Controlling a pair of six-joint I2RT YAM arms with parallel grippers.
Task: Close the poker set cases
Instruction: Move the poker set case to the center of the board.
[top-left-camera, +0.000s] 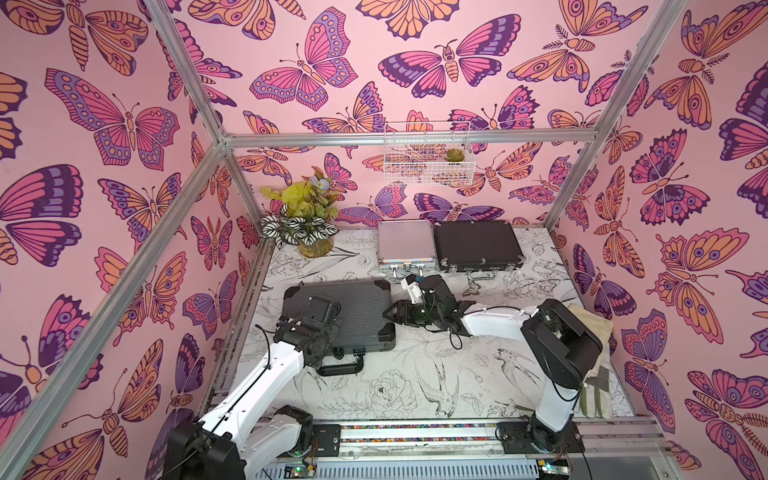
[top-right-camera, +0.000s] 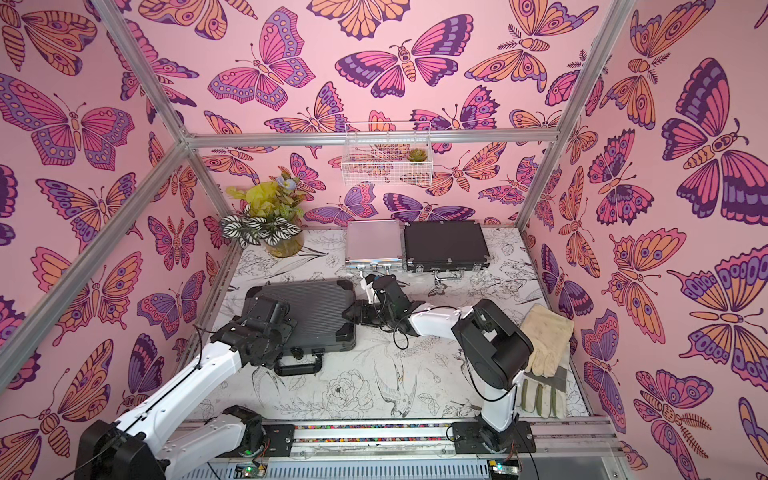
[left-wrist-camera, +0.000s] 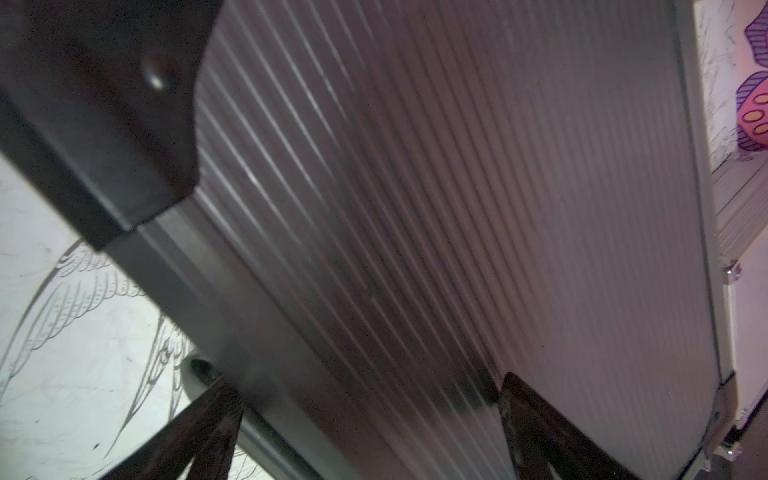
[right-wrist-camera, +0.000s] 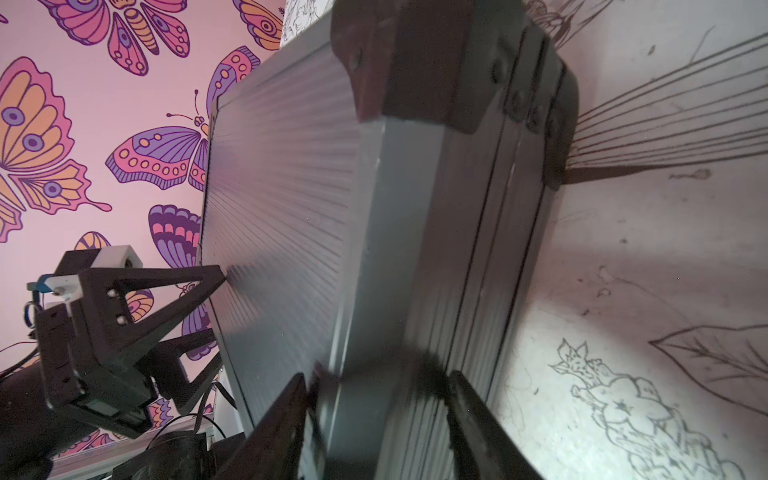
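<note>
On ribbed case (top-left-camera: 365, 307) lid, left fingers (left-wrist-camera: 540, 432) wide; right fingers (right-wrist-camera: 282, 432) straddle blurred edge, grip unclear.

A vased plant (top-left-camera: 306, 218) stands in the tabletop's (top-left-camera: 415, 374) far-left corner; 2 gloves (top-right-camera: 544, 353) lie along its right edge. A wall-hung wire basket (top-left-camera: 398, 174) holds 1 succulent (top-left-camera: 455, 154).

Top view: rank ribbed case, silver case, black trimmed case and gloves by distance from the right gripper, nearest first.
1. ribbed case, front left; the right gripper straddles its edge.
2. silver case, at the back, just beyond the gripper.
3. black trimmed case, back right.
4. gloves, far right table edge.
</note>
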